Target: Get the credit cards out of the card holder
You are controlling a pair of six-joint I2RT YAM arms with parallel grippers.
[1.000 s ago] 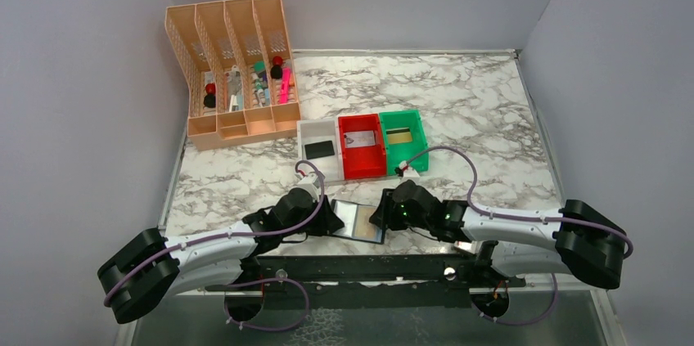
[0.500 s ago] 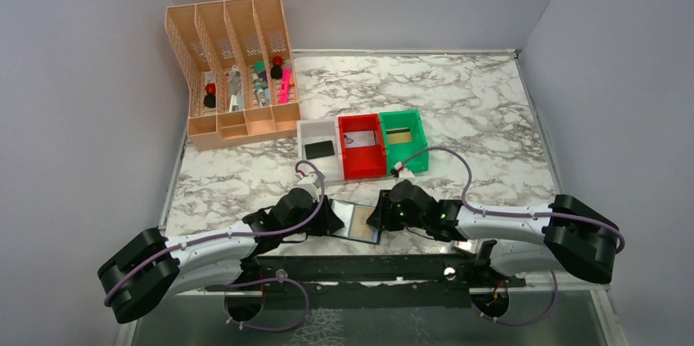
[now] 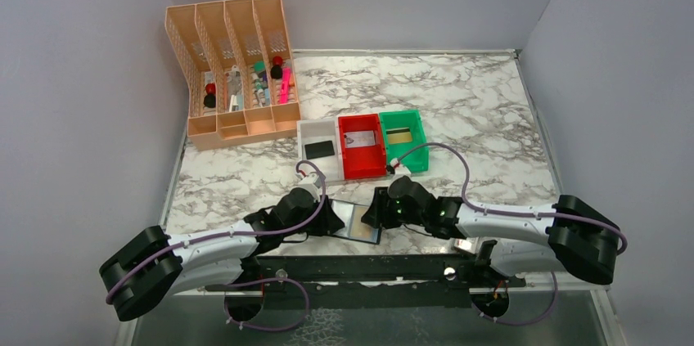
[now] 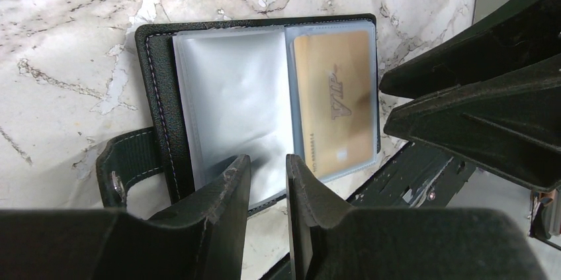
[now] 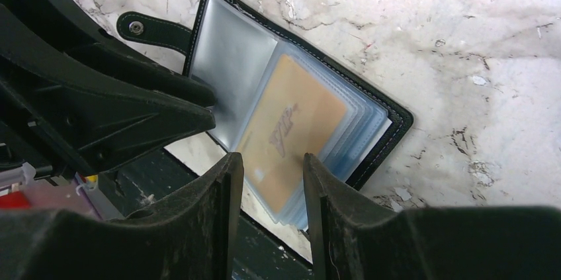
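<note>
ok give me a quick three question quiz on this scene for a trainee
1. True or false: the card holder lies folded shut.
2. Which bin holds the black card? A white, B red, C green.
3. Fill in: the gold card in the holder reads ___.
Key: 1 false, it lies open. 2 A, the white bin. 3 VIP.
</note>
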